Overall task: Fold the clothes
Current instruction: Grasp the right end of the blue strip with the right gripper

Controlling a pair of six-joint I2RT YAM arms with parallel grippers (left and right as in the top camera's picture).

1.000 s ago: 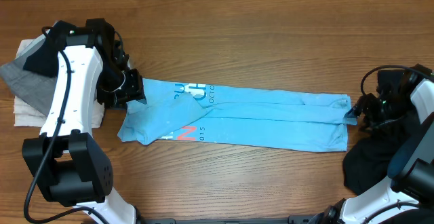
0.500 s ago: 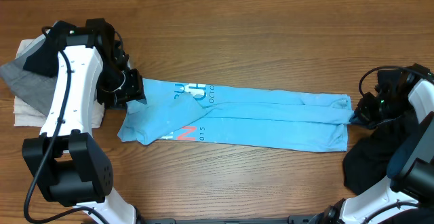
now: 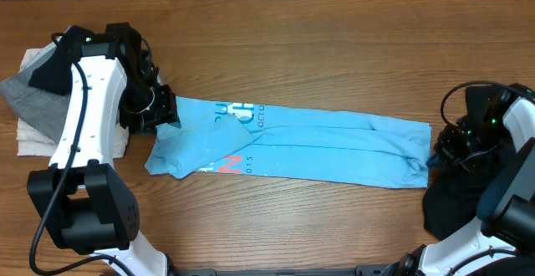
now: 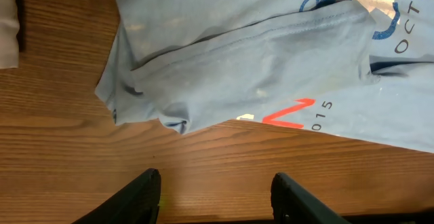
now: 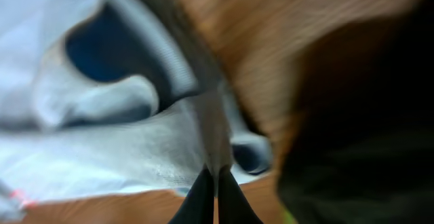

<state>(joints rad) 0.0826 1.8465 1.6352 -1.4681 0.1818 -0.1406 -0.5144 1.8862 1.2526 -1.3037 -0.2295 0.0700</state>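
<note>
A light blue T-shirt (image 3: 292,146), folded into a long strip with blue and red lettering, lies across the middle of the table. My right gripper (image 3: 433,152) is shut on the shirt's right end; in the right wrist view the gripper (image 5: 216,174) pinches a ridge of blue cloth (image 5: 102,136), lifted off the wood. My left gripper (image 3: 159,113) hovers over the shirt's left end. In the left wrist view its fingers (image 4: 146,190) stand open above bare wood, just short of the shirt's edge (image 4: 224,68), holding nothing.
A stack of grey and white folded clothes (image 3: 38,100) lies at the left edge, behind the left arm. A black garment (image 3: 460,196) sits in a heap at the right, under the right arm. Bare wooden tabletop (image 3: 318,50) stretches behind the shirt.
My right gripper has closed on the shirt's right end and pulled it slightly, bunching that edge. The left arm has not moved.
</note>
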